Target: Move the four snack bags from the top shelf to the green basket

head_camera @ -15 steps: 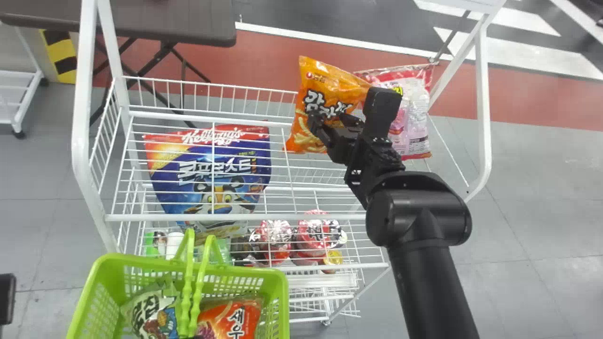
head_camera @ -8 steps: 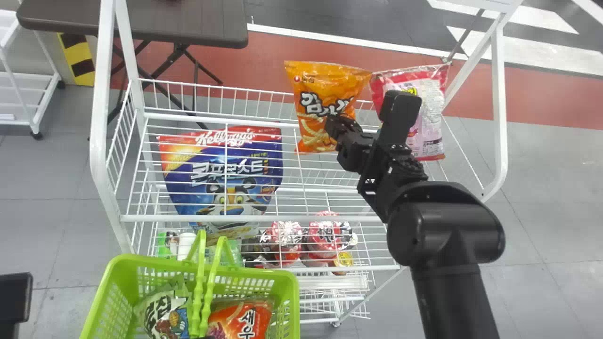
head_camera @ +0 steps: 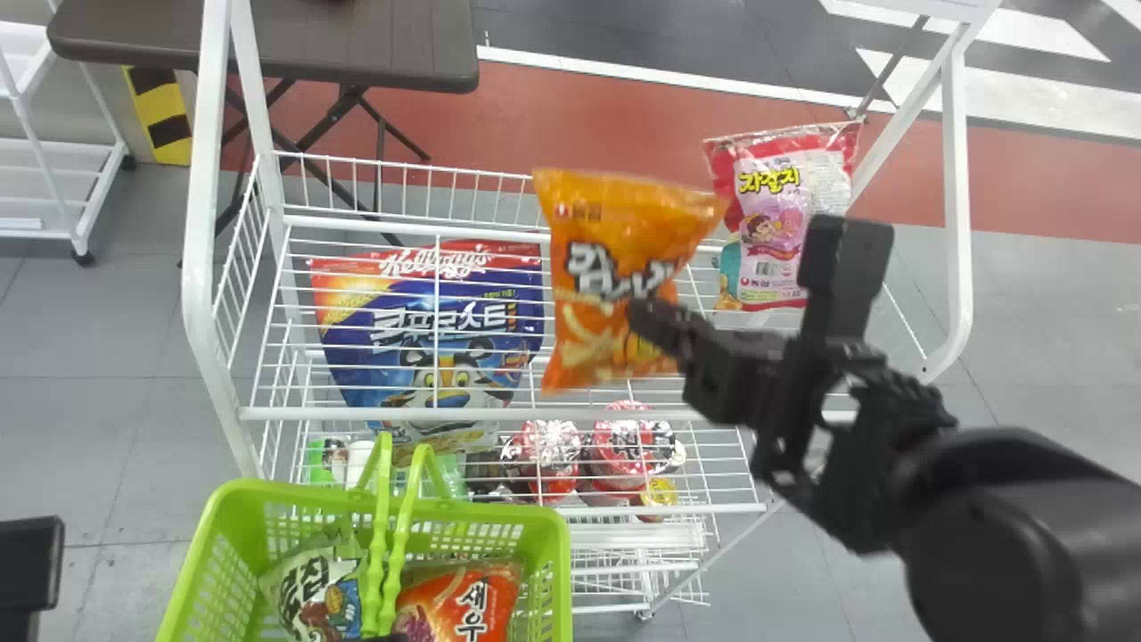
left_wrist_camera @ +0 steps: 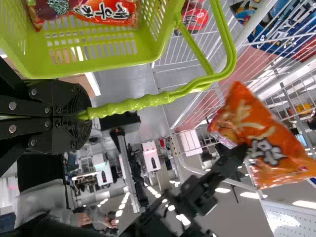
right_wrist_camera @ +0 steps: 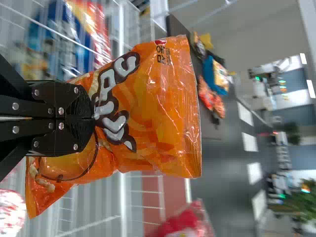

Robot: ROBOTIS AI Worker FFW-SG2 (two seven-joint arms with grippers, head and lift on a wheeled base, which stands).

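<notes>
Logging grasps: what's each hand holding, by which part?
Right hand: orange snack bag, by its front, near the lettering. Left hand: green basket, by its handles.

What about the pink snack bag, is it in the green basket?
No, the pink snack bag is at the right end of the top shelf, apart from the green basket.

Green basket: upright, holding green-white bag, red-orange bag; orange bag: gripped aloft; pink bag: on top shelf.

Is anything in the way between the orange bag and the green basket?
Yes, the shelf's white front rail lies between the orange bag and the basket, and the basket's green handles cross above its opening.
</notes>
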